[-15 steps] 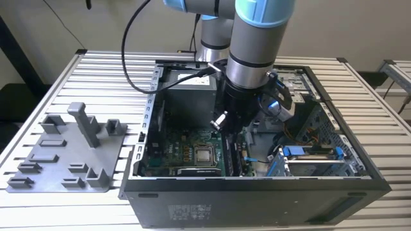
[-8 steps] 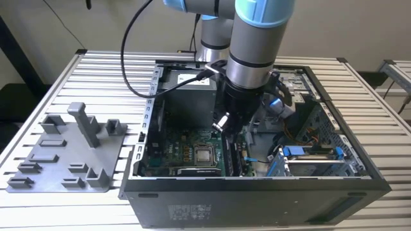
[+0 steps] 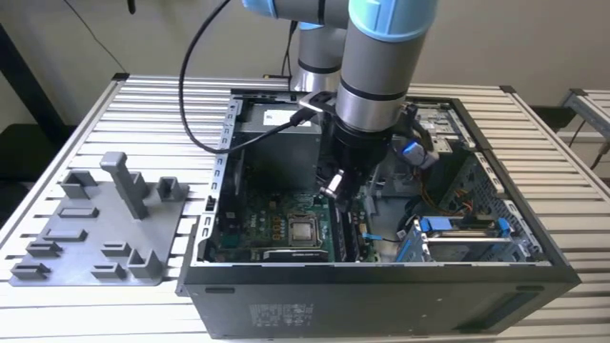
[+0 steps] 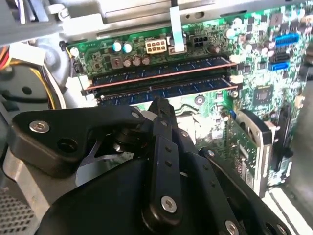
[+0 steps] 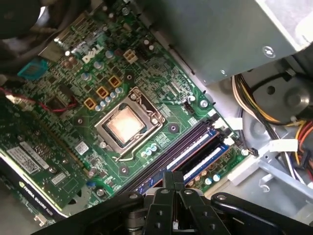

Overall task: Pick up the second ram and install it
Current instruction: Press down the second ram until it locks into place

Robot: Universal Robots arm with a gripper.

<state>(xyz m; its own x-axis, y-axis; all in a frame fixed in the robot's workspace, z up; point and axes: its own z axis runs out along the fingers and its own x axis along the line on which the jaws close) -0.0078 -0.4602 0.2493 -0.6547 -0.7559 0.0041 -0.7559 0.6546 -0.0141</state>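
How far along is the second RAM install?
Two RAM sticks sit in adjacent slots on the motherboard, so the second looks placed. The gripper hovers just above them inside the case, holding nothing visible. Whether the latches are fully closed can't be told.

There is one arm [image 3: 381,57] with one gripper [image 3: 333,187], one open case [image 3: 381,286] on one slatted table [image 3: 153,100], and one grey tray [image 3: 96,236] at the case's 9 o'clock in the exterior view. Inside the case lie one motherboard [image 5: 161,93], one CPU [image 5: 126,123] at its centre, and one graphics card [image 5: 34,171]. Two rams sit side by side in their slots at the CPU's 3 o'clock in the exterior view, the first ram [image 4: 161,70] and the second ram [image 4: 166,89], with one bundle of yellow wires [image 5: 254,105] beyond them.
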